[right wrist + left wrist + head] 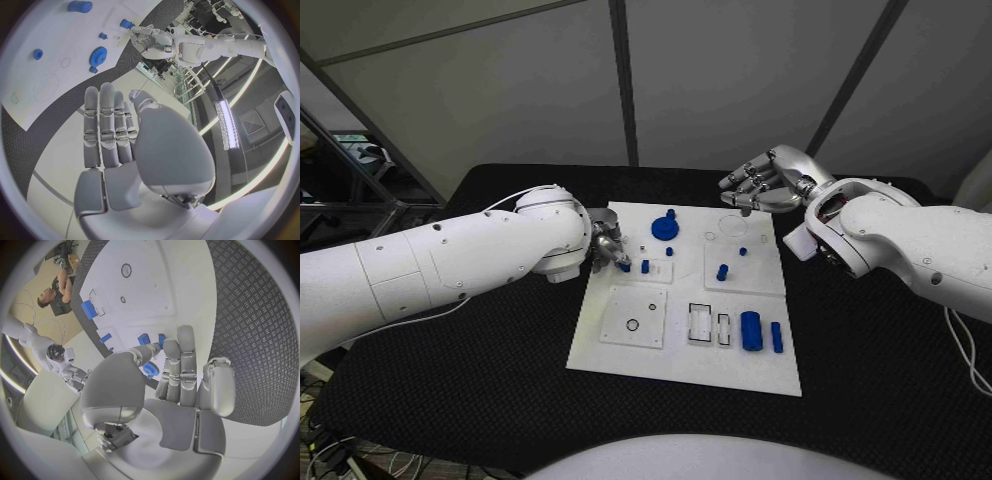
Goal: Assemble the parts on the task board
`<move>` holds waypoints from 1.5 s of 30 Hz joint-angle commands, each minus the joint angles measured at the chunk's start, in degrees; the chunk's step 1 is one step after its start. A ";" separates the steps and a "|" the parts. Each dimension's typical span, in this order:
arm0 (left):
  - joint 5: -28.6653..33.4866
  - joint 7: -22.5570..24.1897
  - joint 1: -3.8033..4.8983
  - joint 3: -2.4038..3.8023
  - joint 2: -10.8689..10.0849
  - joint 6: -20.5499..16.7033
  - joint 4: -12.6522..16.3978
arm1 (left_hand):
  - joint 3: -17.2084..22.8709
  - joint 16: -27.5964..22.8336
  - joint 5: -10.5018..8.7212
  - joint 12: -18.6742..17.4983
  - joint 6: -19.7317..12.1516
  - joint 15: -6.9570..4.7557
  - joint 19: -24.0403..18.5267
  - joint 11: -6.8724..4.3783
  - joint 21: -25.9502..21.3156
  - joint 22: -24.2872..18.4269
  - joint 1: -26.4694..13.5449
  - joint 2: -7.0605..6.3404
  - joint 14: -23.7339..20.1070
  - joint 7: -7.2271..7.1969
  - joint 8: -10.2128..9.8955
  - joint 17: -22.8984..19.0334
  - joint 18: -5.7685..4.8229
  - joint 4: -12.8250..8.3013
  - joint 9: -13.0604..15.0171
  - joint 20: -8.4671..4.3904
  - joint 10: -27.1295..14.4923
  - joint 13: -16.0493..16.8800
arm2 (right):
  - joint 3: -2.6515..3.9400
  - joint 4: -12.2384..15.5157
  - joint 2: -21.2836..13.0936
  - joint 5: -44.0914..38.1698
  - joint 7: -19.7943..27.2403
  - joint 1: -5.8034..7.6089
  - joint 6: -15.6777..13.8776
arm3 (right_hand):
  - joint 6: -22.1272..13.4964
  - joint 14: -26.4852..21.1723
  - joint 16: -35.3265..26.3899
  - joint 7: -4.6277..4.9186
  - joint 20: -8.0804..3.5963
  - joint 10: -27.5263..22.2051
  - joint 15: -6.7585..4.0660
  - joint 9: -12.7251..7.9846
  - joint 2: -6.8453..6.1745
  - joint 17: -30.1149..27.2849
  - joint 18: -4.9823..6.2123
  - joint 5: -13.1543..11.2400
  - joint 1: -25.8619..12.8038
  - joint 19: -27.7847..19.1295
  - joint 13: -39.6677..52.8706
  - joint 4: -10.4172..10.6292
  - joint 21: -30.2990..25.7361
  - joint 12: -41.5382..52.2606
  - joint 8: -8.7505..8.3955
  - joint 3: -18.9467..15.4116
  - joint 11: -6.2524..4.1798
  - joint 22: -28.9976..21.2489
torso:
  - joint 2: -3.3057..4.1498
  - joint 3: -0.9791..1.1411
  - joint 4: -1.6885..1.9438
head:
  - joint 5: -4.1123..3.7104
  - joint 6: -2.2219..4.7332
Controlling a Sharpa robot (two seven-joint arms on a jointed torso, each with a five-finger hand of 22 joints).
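Silver fingers of the left hand (604,246) hung at the left edge of the white task board (678,360), about level with its far half. In the left wrist view those fingers (185,360) lay straight and side by side, the thumb set apart, with a small blue piece held between them, and other small blue pieces showed just past the fingertips; I could not tell whether any fingertip touched the board. The right hand (764,183) hovered over the board's far right corner, its fingers loosely curled and apart, holding nothing; the right wrist view showed its fingers (107,125) close together and nearly straight, clear of the board. On the board, a blue gear (665,229) stood near the far edge at the middle, with a small blue knob just beyond it. Two short blue pegs (645,266) stood on a raised white tile beside the left hand. Another blue peg (723,271) stood upright on the tile to the right, with a smaller blue piece (740,252) just beyond it. On the near half a large blue cylinder (751,331) lay on its side, and a thinner blue bar (777,337) lay just to its right, both beside two rectangular slots (701,323). A white tile with a small dark ring (633,325) sat on the near left. Black matting of the table (473,380) lay all round the board.
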 commanded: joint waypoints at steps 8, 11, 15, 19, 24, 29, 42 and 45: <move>-0.13 -0.93 -0.08 -0.11 0.81 2.38 -0.46 | -0.20 -0.11 -0.22 0.49 1.27 -0.69 0.88 -0.98 0.52 6.62 -4.53 -0.60 0.30 -1.80 0.74 0.19 -0.43 -2.25 4.56 -0.40 1.90 -0.01 | 0.04 0.13 -0.05 -0.12 0.27 0.10 0.25 | -0.33 -0.22 0.22 0.04 0.13 -0.39 -0.01 -0.01 -0.13 0.10 0.58 0.32 -0.64 -0.43 0.09 -0.01 -0.26 0.20 0.07 0.37 0.02 0.09 | 0.02 0.05 -0.04 | -0.05 -0.13; -0.03 -1.07 -0.08 -0.11 1.01 2.65 -0.77 | -3.31 -0.11 -0.28 0.79 1.92 -0.79 1.00 -1.07 0.60 6.79 -5.62 -0.51 0.31 -1.82 0.18 0.24 -0.48 -0.95 4.57 -0.46 2.01 0.14 | 0.04 0.13 -0.05 -0.12 0.26 0.10 0.25 | -0.33 -0.22 0.22 0.04 0.13 -0.39 -0.01 -0.01 -0.13 0.10 0.58 0.32 -0.64 -0.43 0.09 -0.01 -0.26 0.20 0.07 0.37 0.02 0.09 | -0.03 0.05 -0.03 | -0.07 -0.17; 0.03 -1.20 -0.08 -0.11 1.35 2.82 -1.30 | -6.29 -0.13 -0.35 1.26 2.55 -0.81 1.16 -1.06 0.75 7.02 -6.07 -0.06 0.31 -1.80 -0.47 0.27 -0.54 0.15 4.58 -0.52 2.19 0.49 | 0.04 0.12 -0.04 -0.12 0.27 0.10 0.25 | -0.33 -0.22 0.22 0.04 0.13 -0.39 -0.01 -0.01 -0.13 0.10 0.58 0.32 -0.64 -0.43 0.09 -0.01 -0.26 0.20 0.07 0.37 0.02 0.09 | -0.02 0.02 -0.04 | -0.08 -0.17; 0.05 -1.26 -0.08 -0.11 1.77 2.80 -1.87 | -7.19 -0.13 -0.32 1.53 2.81 -0.82 1.25 -1.08 0.84 7.14 -6.01 0.31 0.32 -1.83 -0.71 0.29 -0.57 0.49 4.61 -0.55 2.28 0.75 | 0.04 0.12 -0.01 -0.12 0.29 0.10 0.25 | -0.33 -0.22 0.22 0.04 0.13 -0.39 -0.01 -0.01 -0.13 0.10 0.58 0.32 -0.64 -0.43 0.09 -0.01 -0.26 0.20 0.07 0.37 0.02 0.09 | -0.03 0.03 -0.05 | -0.11 -0.13; 0.06 -1.25 -0.08 -0.11 2.16 2.47 -2.53 | -7.97 -0.13 -0.31 1.64 2.98 -0.83 1.30 -1.09 0.90 7.23 -6.03 0.53 0.32 -1.84 -0.94 0.30 -0.59 0.83 4.64 -0.56 2.31 0.83 | 0.04 0.11 -0.01 -0.12 0.32 0.10 0.23 | -0.33 -0.22 0.22 0.04 0.13 -0.39 -0.01 -0.01 -0.13 0.10 0.58 0.32 -0.64 -0.43 0.09 -0.01 -0.26 0.20 0.07 0.37 0.02 0.09 | 0.00 0.03 -0.06 | -0.18 -0.08; 0.06 -1.26 -0.08 -0.11 2.31 2.06 -3.07 | -9.03 -0.15 -0.30 1.62 3.12 -0.83 1.32 -1.06 0.87 7.25 -6.21 0.83 0.32 -1.80 -1.29 0.31 -0.59 1.47 4.68 -0.57 2.24 0.75 | 0.04 0.08 0.00 -0.12 0.34 0.10 0.25 | -0.35 -0.23 0.21 0.04 0.14 -0.42 0.00 -0.01 -0.14 0.11 0.58 0.33 -0.71 -0.44 0.10 0.01 -0.28 0.22 0.08 0.40 0.03 0.09 | 0.00 0.02 -0.04 | -0.24 -0.10; 0.06 -1.12 -0.08 -0.10 1.86 1.68 -3.33 | -14.57 -0.19 -0.23 2.03 3.95 -0.81 1.57 -1.01 1.10 7.64 -7.30 0.50 0.34 -1.75 -2.40 0.36 -0.69 4.14 5.09 -0.52 2.25 0.86 | 0.03 0.06 -0.08 -0.12 0.34 0.10 0.36 | -0.37 -0.25 0.20 0.06 0.15 -0.46 0.02 -0.01 -0.15 0.12 0.58 0.33 -0.81 -0.44 0.11 0.07 -0.29 0.23 0.08 0.40 0.06 0.09 | -0.03 0.00 0.00 | -0.29 -0.20; 0.06 -0.96 -0.08 -0.09 1.81 1.14 -3.27 | -16.84 -0.20 -0.23 2.26 4.17 -0.78 1.59 -0.96 1.08 7.69 -7.68 0.46 0.34 -1.69 -2.73 0.38 -0.69 5.18 5.28 -0.54 2.28 0.98 | 0.03 0.03 -0.06 -0.12 0.37 0.10 0.33 | -0.42 -0.27 0.19 0.09 0.18 -0.49 0.06 -0.01 -0.13 0.14 0.57 0.31 -1.10 -0.46 0.13 0.25 -0.34 0.27 0.08 0.40 0.10 0.08 | -0.03 -0.02 -0.03 | -0.31 -0.15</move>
